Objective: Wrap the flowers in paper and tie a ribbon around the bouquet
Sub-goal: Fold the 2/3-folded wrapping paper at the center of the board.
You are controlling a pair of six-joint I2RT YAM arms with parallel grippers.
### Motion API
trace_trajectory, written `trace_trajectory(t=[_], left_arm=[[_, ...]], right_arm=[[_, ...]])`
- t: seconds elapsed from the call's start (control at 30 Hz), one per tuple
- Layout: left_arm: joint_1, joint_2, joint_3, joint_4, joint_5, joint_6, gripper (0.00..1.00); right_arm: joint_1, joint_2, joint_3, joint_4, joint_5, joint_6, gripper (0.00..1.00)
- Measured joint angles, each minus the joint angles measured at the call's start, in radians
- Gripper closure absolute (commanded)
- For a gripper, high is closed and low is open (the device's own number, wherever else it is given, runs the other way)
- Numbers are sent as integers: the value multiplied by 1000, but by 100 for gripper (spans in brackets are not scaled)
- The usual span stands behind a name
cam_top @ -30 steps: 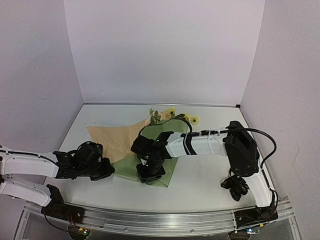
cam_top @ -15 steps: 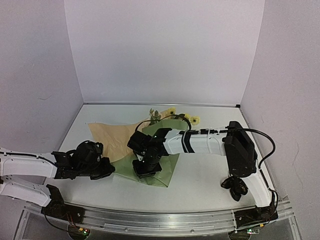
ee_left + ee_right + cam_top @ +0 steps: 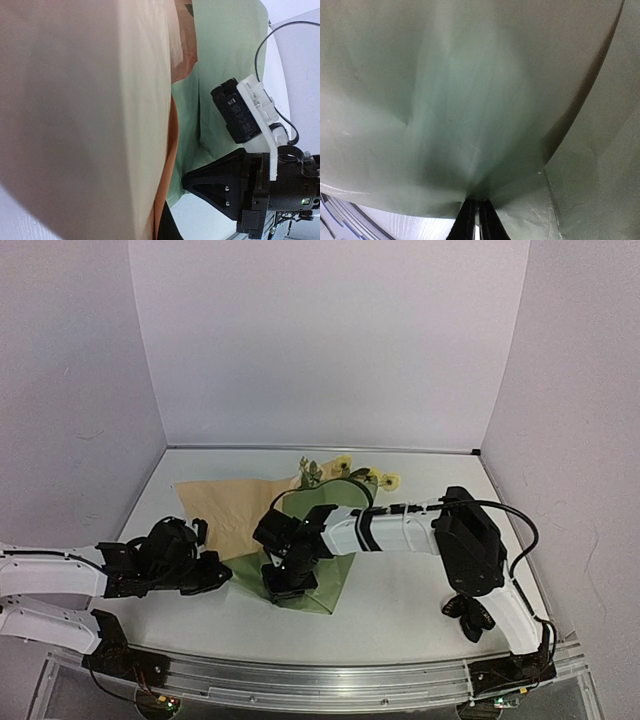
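Note:
The paper (image 3: 228, 512) lies across the table, its tan face up on the left and its olive-green face (image 3: 322, 502) folded up in the middle. Yellow flowers (image 3: 344, 467) poke out past its far edge. My left gripper (image 3: 214, 574) is shut on the paper's near left edge, and tan paper (image 3: 75, 115) fills the left half of the left wrist view. My right gripper (image 3: 288, 586) is shut on the green fold (image 3: 470, 110), its fingertips (image 3: 468, 212) pinched together. A dark bunched clump (image 3: 470, 617) lies by the right arm's base; I cannot tell whether it is the ribbon.
White walls close in the table on the left, back and right. A metal rail (image 3: 330, 680) runs along the near edge. The right arm (image 3: 400, 528) stretches left across the table over the paper.
My right gripper has shifted a little left and toward the near edge and closed on the green paper, whose fold stands about as high as before. The left gripper has barely moved.

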Motion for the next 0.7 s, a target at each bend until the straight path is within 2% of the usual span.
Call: trace_trajectory(t=[0.27,0.43,0.6,0.7], left_arm=[[0,29,78,0,51,110,100],[0,91,144,-2,83,195,100],[-3,176,223,-1,137,285,100],[-12,223,260,0,168,329,100]], right_arm=[[-19,-57,-55,6,-90,-28,74],[-44,-241,-184,8,-138,-57,74],[-94,-486,-393,25,-108,-66,75],[-147,-561,-506,50,-82,-56,75]])
